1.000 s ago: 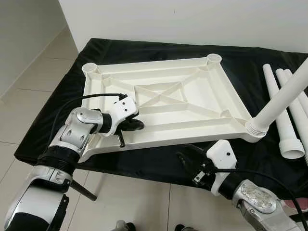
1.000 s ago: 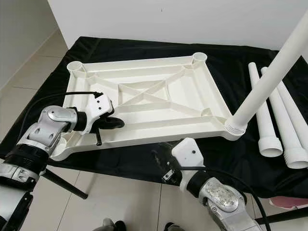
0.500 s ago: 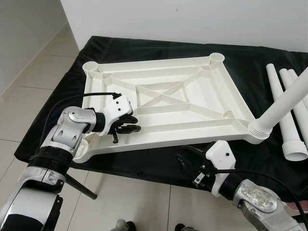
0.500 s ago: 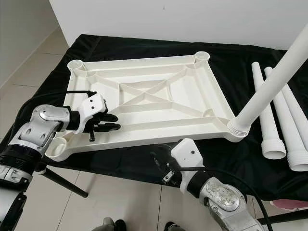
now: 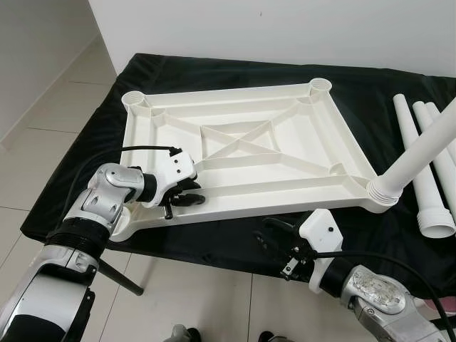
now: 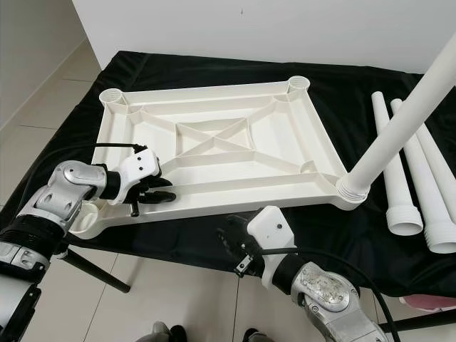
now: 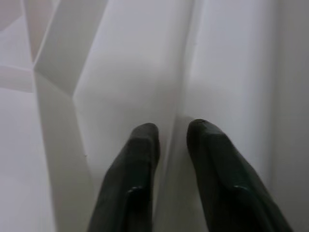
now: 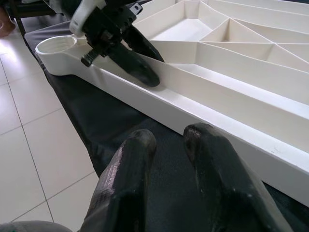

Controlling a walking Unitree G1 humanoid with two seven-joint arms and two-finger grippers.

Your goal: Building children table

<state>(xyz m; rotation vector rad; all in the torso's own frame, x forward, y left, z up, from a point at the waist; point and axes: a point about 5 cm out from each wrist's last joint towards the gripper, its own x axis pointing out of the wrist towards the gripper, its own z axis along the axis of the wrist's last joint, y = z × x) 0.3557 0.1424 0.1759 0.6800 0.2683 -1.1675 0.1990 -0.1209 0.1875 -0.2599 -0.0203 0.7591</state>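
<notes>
Sliding my left claw (image 5: 187, 197) down to the near rail of the upturned tabletop (image 5: 242, 153); half a second ago it sat higher on the inner ribs. Fingers (image 7: 137, 145) slightly parted astride a rib, not clamped as far as I can tell. Tabletop lies flat on the black-draped bench (image 5: 235, 242), one leg (image 5: 420, 153) socketed at the right near corner, spare legs (image 5: 420, 171) beside. Right claw (image 5: 274, 239) hangs empty, part-open, by the edge. Looks like bracing for the next leg.

Your left gripper (image 5: 187, 198) reaches forward with fingers slightly parted, arm bent at the elbow. Your right gripper (image 6: 231, 246) hangs higher, fingers (image 8: 130, 174) narrowly apart.
</notes>
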